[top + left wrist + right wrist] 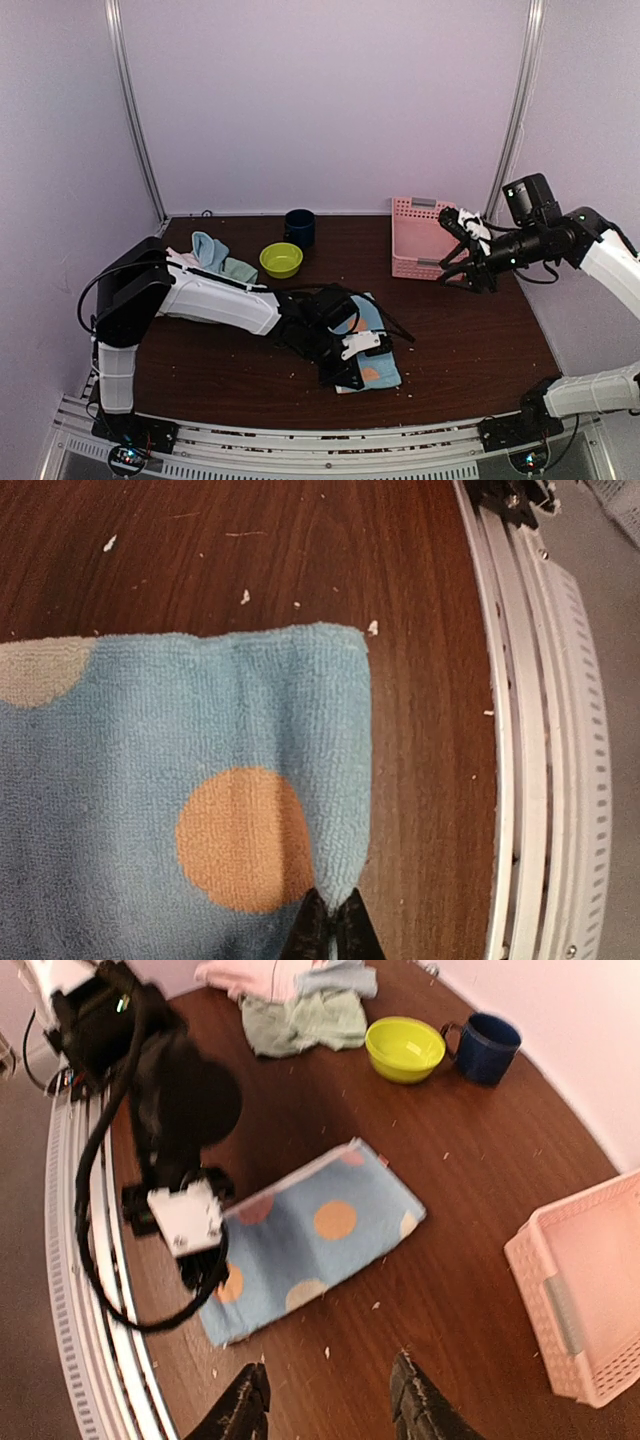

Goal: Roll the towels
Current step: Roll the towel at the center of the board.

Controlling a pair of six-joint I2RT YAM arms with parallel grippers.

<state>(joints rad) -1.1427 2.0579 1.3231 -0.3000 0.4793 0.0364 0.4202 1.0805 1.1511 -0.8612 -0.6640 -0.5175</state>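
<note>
The light blue towel with pink and orange patches (372, 352) lies flat near the table's front middle; it also shows in the right wrist view (320, 1230). My left gripper (332, 925) is shut on that towel's (150, 780) near edge, next to an orange patch. A pile of a pale blue towel (208, 249), a mint green towel (240, 268) and a pink towel (240, 975) lies at the back left. My right gripper (330, 1400) is open and empty, held high above the table near the pink basket (420, 240).
A lime-green bowl (281, 259) and a dark blue mug (299, 227) stand at the back middle. The pink lattice basket stands at the back right. A white rail (545, 740) runs along the table's front edge, close to the towel's corner. Small crumbs lie scattered on the wood.
</note>
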